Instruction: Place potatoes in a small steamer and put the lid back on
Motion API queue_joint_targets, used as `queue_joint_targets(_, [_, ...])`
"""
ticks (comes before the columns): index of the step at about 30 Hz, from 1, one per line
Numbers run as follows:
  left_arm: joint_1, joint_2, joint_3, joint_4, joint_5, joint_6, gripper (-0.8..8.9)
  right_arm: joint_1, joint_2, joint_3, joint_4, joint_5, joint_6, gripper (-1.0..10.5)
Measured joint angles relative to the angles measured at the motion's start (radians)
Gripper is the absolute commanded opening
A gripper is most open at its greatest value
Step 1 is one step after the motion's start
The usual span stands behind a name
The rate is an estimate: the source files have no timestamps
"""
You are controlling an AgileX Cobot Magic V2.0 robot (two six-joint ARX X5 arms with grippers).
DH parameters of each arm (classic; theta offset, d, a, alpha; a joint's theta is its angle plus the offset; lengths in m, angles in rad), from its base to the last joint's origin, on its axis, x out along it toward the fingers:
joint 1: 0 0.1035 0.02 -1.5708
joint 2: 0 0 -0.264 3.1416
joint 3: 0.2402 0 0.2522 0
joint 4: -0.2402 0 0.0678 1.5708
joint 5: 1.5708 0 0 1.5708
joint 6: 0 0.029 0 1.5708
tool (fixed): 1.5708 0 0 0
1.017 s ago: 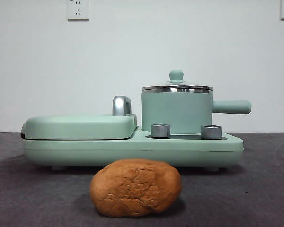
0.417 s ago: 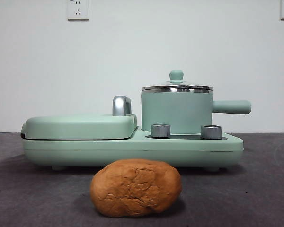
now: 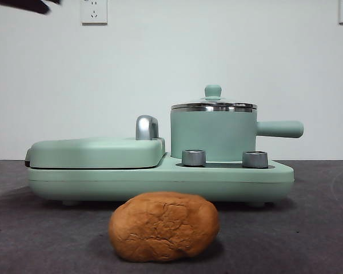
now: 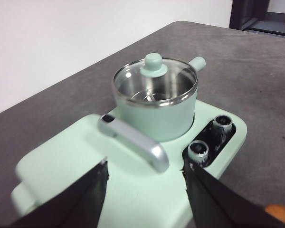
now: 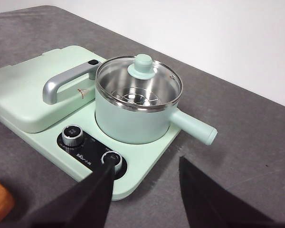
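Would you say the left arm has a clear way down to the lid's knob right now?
Probably yes. The left gripper hovers open above the grill cover, and nothing stands over the knob of the lid, which sits on the small steamer.

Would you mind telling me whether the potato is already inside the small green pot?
No, the potato lies on the table in front of the cooker, and the pot has its glass lid on.

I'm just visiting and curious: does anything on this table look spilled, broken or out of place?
Nothing stands out. The lid sits level on the small steamer, the grill cover is shut, and the potato lies whole on the table in front of the appliance. No spills show.
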Motion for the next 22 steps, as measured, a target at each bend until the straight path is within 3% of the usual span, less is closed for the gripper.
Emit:
queue_joint_targets(9, [-0.102, 0.245, 0.038, 0.264, -0.058, -0.039, 2.47, 0.000, 0.000, 0.000, 0.000, 0.000, 0.039, 2.2])
queue_joint_targets(22, [-0.193, 0.653, 0.367, 0.300, -0.059, -0.056, 2.44, 0.000, 0.003, 0.000, 0.000, 0.000, 0.050, 2.2])
